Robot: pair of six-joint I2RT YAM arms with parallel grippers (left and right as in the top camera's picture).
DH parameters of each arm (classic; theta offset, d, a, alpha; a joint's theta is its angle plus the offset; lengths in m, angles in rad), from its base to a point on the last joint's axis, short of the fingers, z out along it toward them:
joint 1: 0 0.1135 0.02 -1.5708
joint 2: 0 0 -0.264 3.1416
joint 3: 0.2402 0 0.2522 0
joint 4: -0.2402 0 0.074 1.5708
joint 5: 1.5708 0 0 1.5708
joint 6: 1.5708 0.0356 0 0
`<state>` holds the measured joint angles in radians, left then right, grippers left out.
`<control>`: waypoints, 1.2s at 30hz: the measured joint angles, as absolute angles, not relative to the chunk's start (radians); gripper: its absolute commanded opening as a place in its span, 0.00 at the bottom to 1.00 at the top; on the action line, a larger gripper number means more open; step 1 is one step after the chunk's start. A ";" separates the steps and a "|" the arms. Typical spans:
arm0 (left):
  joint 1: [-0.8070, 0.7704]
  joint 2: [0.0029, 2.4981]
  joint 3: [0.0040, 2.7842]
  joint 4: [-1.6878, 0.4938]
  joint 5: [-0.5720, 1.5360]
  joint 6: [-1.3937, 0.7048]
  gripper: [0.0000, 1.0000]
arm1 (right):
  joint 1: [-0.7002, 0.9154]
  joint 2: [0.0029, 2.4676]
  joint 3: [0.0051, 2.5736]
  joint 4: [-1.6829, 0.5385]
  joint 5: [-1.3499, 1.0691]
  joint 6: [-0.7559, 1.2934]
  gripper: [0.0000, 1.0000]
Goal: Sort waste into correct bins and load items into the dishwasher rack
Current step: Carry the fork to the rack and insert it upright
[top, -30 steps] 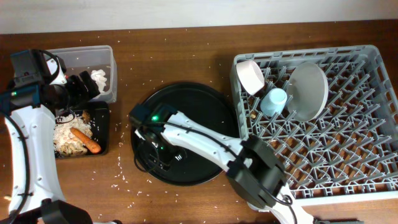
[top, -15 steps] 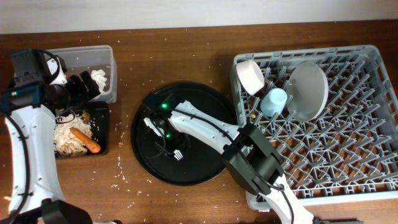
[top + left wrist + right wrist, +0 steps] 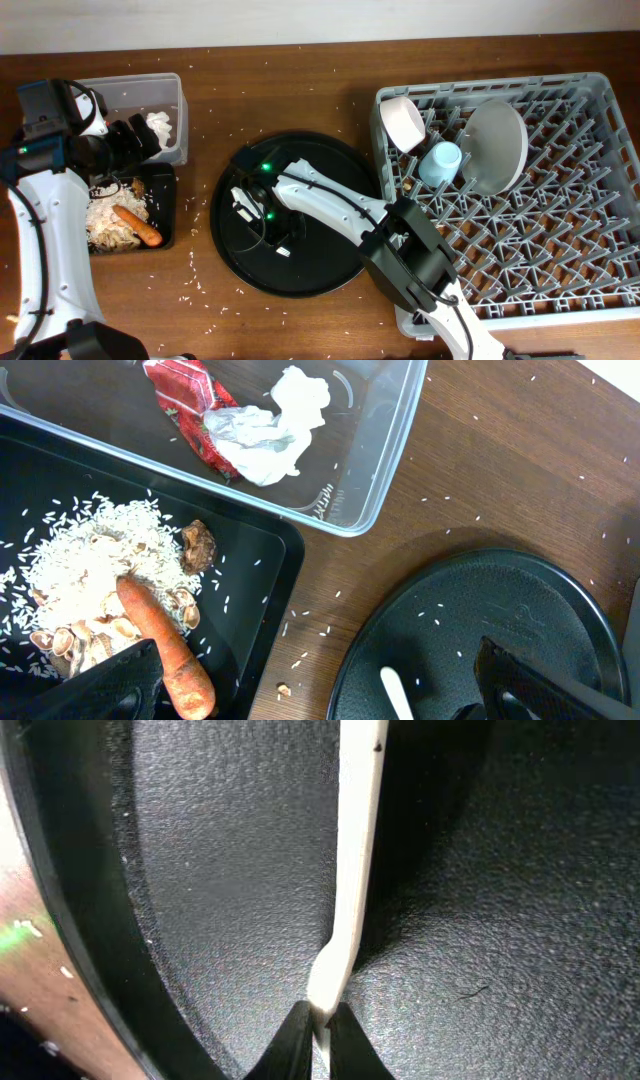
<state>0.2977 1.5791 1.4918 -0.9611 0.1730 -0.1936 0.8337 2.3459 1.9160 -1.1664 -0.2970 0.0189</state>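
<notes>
The clear tub bears an illegible embossed mark.

The large grey rack fills the table's right side. In its far-left corner a small white bowl stands on edge, a light blue cup lies tipped, and a round grey plate leans upright. By the table's left edge, the clear tub holds a red wrapper and a crumpled tissue. The black tray just in front of it holds the carrot, pale rice and a brown bit. The white fork, mid-table, is pinched by the right gripper.
</notes>
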 measured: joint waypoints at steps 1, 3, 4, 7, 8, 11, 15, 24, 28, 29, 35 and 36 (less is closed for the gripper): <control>0.298 1.579 1.492 -0.961 0.173 -0.194 0.99 | 0.836 2.346 1.913 -1.159 -0.284 0.028 0.17; 0.298 1.579 1.492 -0.961 0.173 -0.194 0.99 | 0.846 2.360 1.910 -1.155 -0.255 0.049 0.18; 0.298 1.579 1.492 -0.960 0.173 -0.194 0.99 | 0.848 2.364 1.910 -1.155 -0.251 0.052 0.14; 0.298 1.579 1.492 -0.959 0.173 -0.194 0.99 | 0.850 2.364 1.910 -1.152 -0.249 0.054 0.04; 0.298 1.579 1.492 -0.959 0.173 -0.194 0.99 | 0.851 2.364 1.910 -1.151 -0.249 0.056 0.04; 0.298 1.579 1.492 -0.957 0.173 -0.194 0.99 | 0.847 2.367 1.922 -1.178 -0.247 0.056 0.04; 0.298 1.579 1.492 -0.957 0.173 -0.194 0.99 | 0.794 2.378 2.088 -1.351 -0.240 0.056 0.04; 0.298 1.579 1.492 -0.955 0.171 -0.193 0.99 | 0.368 2.265 2.466 -1.691 -0.011 0.076 0.04; 0.298 1.579 1.492 -0.954 0.167 -0.192 0.99 | 0.266 2.059 2.267 -1.693 -0.002 0.083 0.04; 0.298 1.579 1.492 -0.952 0.164 -0.190 0.99 | 0.237 1.962 2.176 -1.693 0.002 0.089 0.04; 0.298 1.579 1.494 -0.929 0.160 -0.190 0.99 | 0.217 1.824 1.719 -1.537 0.004 0.104 0.04; 0.298 1.579 1.494 -0.929 0.160 -0.190 0.99 | 0.220 1.825 1.665 -1.507 0.003 0.106 0.04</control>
<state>0.2977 1.5791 1.4940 -0.9295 0.1600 -0.1898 0.2199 1.8248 1.6646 -1.5070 0.0032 0.1062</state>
